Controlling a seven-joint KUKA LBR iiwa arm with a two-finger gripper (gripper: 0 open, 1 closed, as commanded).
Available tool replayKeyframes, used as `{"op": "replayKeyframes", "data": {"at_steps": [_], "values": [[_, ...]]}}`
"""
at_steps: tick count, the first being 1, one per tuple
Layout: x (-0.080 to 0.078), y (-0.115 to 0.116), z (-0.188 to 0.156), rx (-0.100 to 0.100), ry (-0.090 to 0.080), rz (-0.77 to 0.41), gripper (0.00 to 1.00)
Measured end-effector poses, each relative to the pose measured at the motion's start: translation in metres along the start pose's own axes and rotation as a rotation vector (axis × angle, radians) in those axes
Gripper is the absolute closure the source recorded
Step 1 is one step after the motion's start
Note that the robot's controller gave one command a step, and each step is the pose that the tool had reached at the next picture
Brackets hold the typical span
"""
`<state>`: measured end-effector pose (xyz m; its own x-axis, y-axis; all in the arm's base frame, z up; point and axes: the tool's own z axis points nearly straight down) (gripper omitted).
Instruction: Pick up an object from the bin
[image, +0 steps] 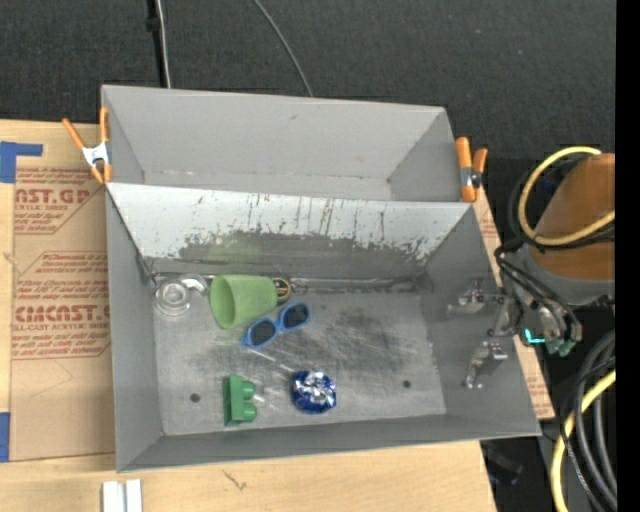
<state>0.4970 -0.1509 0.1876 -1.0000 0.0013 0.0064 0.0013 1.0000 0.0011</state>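
I see the end effector (478, 335) spread open, empty, by the bin's (300, 150) right wall. Green cup (243, 300), blue sunglasses (275, 325), green block (238, 400) and blue foil ball (314, 391) lie on the floor's left, well apart from it.

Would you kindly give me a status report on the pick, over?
Gripper open, empty, at the right wall of the bin. Nearest thing, blue ball, untouched. Bare floor between them.
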Motion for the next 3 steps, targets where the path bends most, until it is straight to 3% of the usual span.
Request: {"op": "replayKeyframes", "data": {"at_steps": [1,2,3], "values": [[-0.06,0.036,0.07,-0.002,-0.006,0.011,0.0],[-0.04,0.185,0.079,-0.003,-0.006,-0.077,0.0],[-0.021,0.303,0.064,-0.002,-0.008,-0.244,0.0]]}}
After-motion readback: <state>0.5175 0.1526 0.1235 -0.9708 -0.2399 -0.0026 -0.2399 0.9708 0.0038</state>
